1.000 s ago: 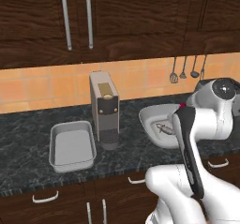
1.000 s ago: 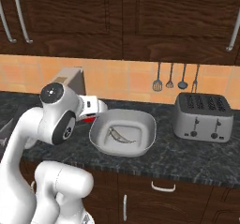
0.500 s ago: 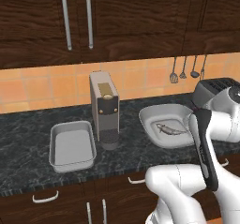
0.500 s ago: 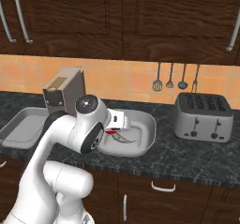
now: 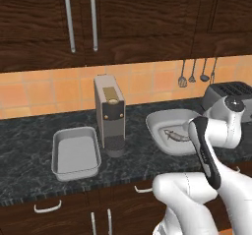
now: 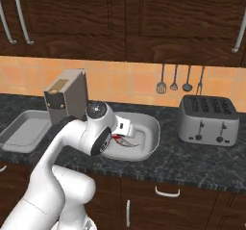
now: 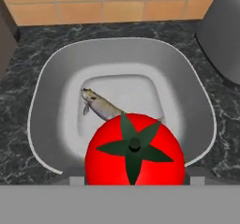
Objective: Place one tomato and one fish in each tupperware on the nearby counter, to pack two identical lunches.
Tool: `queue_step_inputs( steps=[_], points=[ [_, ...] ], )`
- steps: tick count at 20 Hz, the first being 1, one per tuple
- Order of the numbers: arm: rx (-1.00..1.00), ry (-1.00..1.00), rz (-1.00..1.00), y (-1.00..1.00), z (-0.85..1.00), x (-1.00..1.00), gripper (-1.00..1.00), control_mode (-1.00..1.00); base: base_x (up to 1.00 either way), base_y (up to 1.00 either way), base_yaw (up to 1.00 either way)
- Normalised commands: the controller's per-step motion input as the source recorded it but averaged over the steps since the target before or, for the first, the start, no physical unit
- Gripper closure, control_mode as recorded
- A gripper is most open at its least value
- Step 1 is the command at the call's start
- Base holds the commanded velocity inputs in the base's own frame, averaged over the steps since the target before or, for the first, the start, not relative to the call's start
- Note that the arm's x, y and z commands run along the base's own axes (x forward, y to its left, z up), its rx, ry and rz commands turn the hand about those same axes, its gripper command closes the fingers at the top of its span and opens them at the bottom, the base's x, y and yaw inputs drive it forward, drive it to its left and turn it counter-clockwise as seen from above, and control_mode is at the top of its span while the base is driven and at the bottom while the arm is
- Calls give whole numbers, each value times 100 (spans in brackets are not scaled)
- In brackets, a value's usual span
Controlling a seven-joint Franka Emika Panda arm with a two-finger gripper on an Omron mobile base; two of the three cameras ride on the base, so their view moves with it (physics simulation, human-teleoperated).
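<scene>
My gripper (image 6: 119, 135) is shut on a glossy red tomato (image 7: 135, 150) with a dark green stem star, held just above the near part of the whiter, rounder tupperware (image 7: 47, 68). A slender grey fish (image 7: 101, 105) lies on that dish's floor, partly hidden behind the tomato. From the left base view the same dish (image 5: 158, 120) and fish (image 5: 176, 135) sit right of the coffee machine, with my forearm in front. The grey rectangular tupperware (image 5: 75, 150) holds nothing; it sits on the speckled counter (image 5: 29, 135) at the left.
A tall brown coffee machine (image 5: 109, 113) stands between the two containers. A steel toaster (image 6: 207, 120) sits to the right of the dish. Kitchen utensils (image 6: 180, 80) hang on the orange tiled wall behind. Drawers with curved silver handles (image 6: 167, 192) run below the counter.
My hand has swung right with the tomato, from beside the dish's left rim to over the dish, and come down a little. The fish and both containers have stayed put.
</scene>
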Motion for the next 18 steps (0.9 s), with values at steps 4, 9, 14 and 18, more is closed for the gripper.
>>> queue_step_inputs(
  steps=[4, 9, 14, 18],
  points=[
    [0, 1, 0, -3, -28, 67, 100, -100, 0, 0, 0],
    [0, 1, 0, -7, -29, 55, 100, -100, 0, 0, 0],
    [0, 1, 1, -12, -35, 46, 100, -100, 0, 0, 0],
    [0, 0, 1, -10, -44, 45, 100, -100, 0, 0, 0]
  ],
)
